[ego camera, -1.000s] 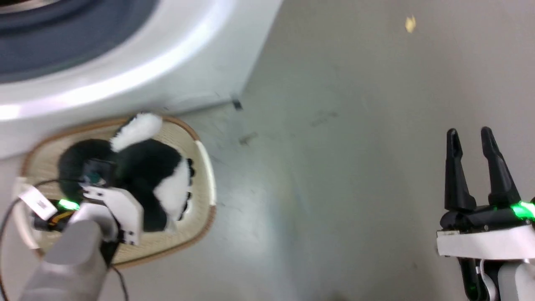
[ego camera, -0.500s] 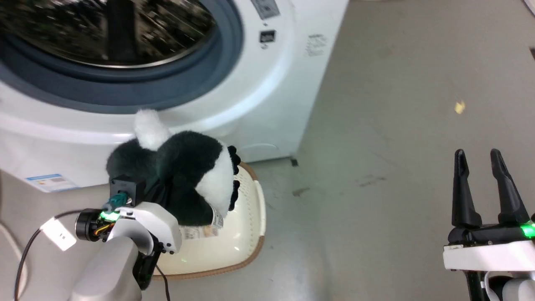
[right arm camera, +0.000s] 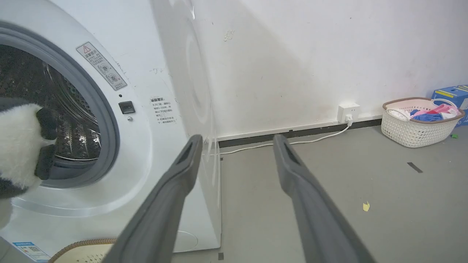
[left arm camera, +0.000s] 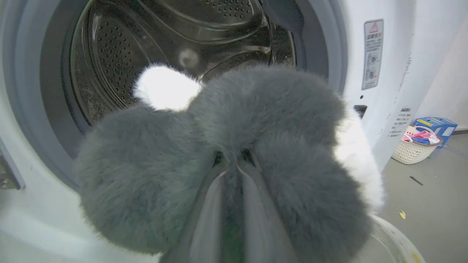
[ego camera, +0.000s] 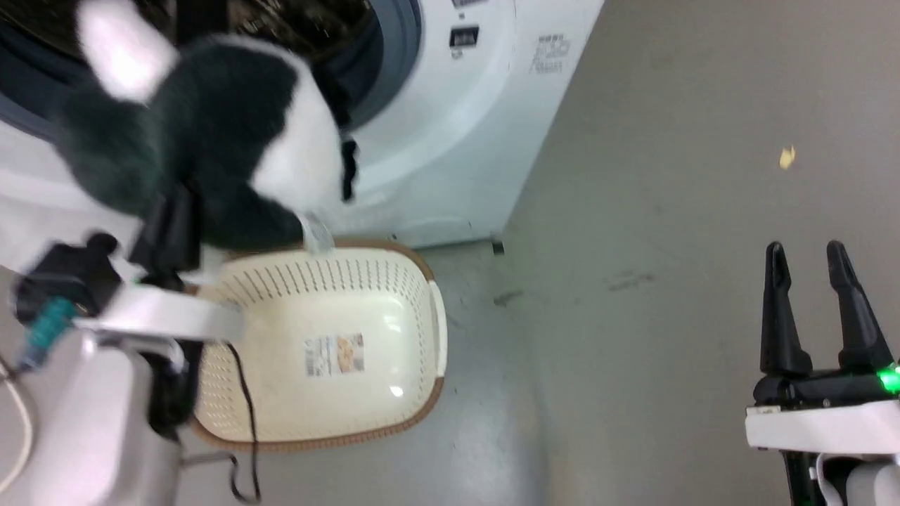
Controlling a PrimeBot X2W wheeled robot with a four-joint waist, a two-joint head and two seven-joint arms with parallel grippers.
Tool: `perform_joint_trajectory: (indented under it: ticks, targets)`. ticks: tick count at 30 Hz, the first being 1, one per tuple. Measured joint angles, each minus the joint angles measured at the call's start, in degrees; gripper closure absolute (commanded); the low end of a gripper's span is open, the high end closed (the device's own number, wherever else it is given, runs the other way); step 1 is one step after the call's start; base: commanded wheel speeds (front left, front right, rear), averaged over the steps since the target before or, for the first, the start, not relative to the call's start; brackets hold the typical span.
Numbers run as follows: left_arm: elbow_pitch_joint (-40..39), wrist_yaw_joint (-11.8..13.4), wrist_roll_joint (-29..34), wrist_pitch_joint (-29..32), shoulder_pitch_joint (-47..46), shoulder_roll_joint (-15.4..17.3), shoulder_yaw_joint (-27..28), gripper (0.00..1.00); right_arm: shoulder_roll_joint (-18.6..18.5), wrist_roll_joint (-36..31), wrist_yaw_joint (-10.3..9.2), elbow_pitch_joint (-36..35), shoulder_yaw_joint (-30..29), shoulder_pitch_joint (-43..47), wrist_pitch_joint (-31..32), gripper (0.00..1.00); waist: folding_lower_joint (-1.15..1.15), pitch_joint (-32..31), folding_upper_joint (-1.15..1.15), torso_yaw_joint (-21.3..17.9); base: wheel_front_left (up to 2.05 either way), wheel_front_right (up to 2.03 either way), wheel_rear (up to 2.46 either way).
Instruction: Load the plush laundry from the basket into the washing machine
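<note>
- Before the open porthole of the washing machine (ego camera: 457, 140), the plush laundry (ego camera: 204, 140) hangs in the air. It is above the basket (ego camera: 330, 281) and in front of the grey rubber ring (left arm camera: 25, 91) and the steel drum (left arm camera: 175, 33).
- The left gripper (left arm camera: 233, 162) is clamped on the plush laundry. In the left wrist view its two fingers run close together into the dark fur, and their tips are buried in it.
- The toy's white tip (left arm camera: 164, 87) points up toward the drum, and a white patch (ego camera: 299, 151) lies on the side nearer the machine's front panel.
- The head view is blurred around the toy, so it is hard to tell whether any part has passed the ring. In the right wrist view it seems about level with the ring's front.
- The basket sits on the grey floor (ego camera: 633, 211), just beside the machine's base and below the toy. A label (ego camera: 334, 353) shows on its bare bottom.
- The right gripper (ego camera: 805, 247) stands well apart to the right, over the floor, with its fingers spread and holding nothing.
- Along the far wall, a second basket (right arm camera: 420, 128) holds coloured clothes, with a blue box (right arm camera: 451, 93) beside it.
- A white socket (right arm camera: 347, 109) sits low on the wall, and a yellow scrap (ego camera: 787, 156) lies on the floor.
</note>
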Motion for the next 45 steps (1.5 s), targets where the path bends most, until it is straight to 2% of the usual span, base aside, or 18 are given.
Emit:
perform_joint_trajectory:
  ticks: [6,13,19,20,24,31,32,33,34,40,45]
  targets:
    - [2.7,-1.1,0.1,0.6,-10.7,4.3,1.5,1.0,0.0,1.8,0.0,-0.8,1.6,-2.2,0.0,0.0,0.01,6.0,0.0,-1.8,0.0,0.0,0.0]
    - [8.0,-2.0,1.3,6.1,-27.3,11.4,-2.1,1.0,0.0,5.2,0.0,-1.3,3.8,-3.6,0.0,0.0,0.01,13.7,0.0,-5.3,0.0,0.0,0.0]
    - [16.6,-2.2,1.8,11.5,-44.3,17.2,-4.9,1.0,0.0,8.0,0.0,-2.0,5.8,-5.3,0.0,0.0,0.02,19.7,0.0,-9.4,0.0,0.0,0.0]
    - [22.4,-2.2,3.3,14.1,-53.7,20.0,-8.2,1.0,0.0,9.5,0.0,-2.5,6.8,-5.5,0.0,0.0,0.01,22.9,0.0,-12.1,0.0,0.0,0.0]
    - [29.0,-2.2,5.2,16.4,-60.3,22.3,-12.1,1.0,0.0,10.3,0.0,-2.9,7.5,-5.9,0.0,0.0,0.01,25.5,0.0,-14.1,0.0,0.0,0.0]
    - [37.6,-2.3,5.2,17.2,-64.5,22.5,-17.7,1.0,0.0,10.4,0.0,-3.1,7.6,-6.5,0.0,0.0,0.01,28.0,0.0,-15.0,0.0,0.0,0.0]
    - [38.4,-2.3,5.0,17.1,-64.6,22.5,-18.2,0.95,0.0,10.4,0.0,-3.1,7.6,-6.6,0.0,0.0,0.01,28.0,0.0,-14.8,0.0,0.0,0.0]
    - [39.1,-2.3,4.9,16.5,-64.8,22.4,-18.7,0.34,0.0,10.4,0.0,-3.1,7.5,-6.7,0.0,0.0,0.0,28.0,0.0,-14.6,0.0,0.0,0.0]
    - [39.8,-2.3,4.5,15.8,-64.9,22.3,-19.1,0.0,0.0,10.3,0.0,-3.1,7.3,-6.8,0.0,0.0,0.0,28.0,0.0,-14.3,0.0,0.0,0.0]
    - [43.4,-2.3,2.7,9.0,-64.7,21.0,-20.7,0.0,0.0,8.6,0.01,-3.1,5.4,-7.7,0.0,0.0,0.0,25.9,0.0,-12.8,0.0,0.0,0.0]
    - [45.6,-2.3,-0.4,1.6,-58.5,17.5,-20.7,0.0,0.0,5.5,0.01,-3.0,2.0,-7.8,0.0,0.0,0.0,21.6,0.0,-10.9,0.0,0.0,0.0]
